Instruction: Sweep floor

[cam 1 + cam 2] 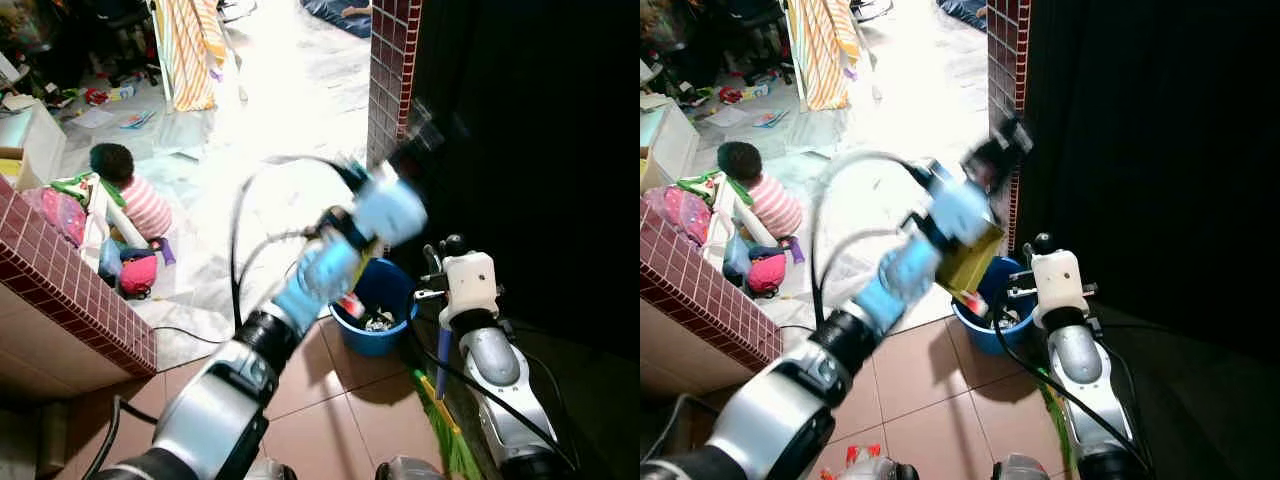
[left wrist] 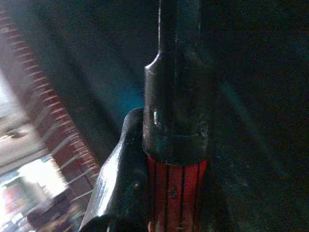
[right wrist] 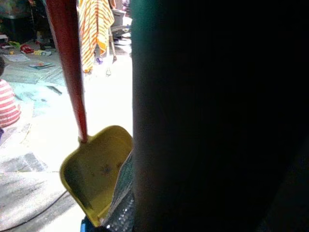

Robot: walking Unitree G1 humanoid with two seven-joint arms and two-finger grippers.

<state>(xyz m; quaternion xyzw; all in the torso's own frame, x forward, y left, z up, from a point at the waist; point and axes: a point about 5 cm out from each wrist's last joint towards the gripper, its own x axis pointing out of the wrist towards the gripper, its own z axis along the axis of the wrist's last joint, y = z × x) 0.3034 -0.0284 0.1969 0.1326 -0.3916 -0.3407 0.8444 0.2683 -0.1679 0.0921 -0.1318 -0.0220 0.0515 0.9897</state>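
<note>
My left arm reaches forward and up, and its gripper is blurred beside the tiled pillar. In the left wrist view a black finger presses against a red handle with a black cap. The handle runs down to a yellow dustpan, which hangs tilted over a blue bucket. My right gripper stands low on the right by the dark wall. A broom's blue handle drops from it to green bristles on the floor.
A person in a striped shirt sits on the floor at the left beside toys. A low brick-tiled wall runs along the near left. The tiled pillar and a dark wall close the right. A striped cloth hangs far back.
</note>
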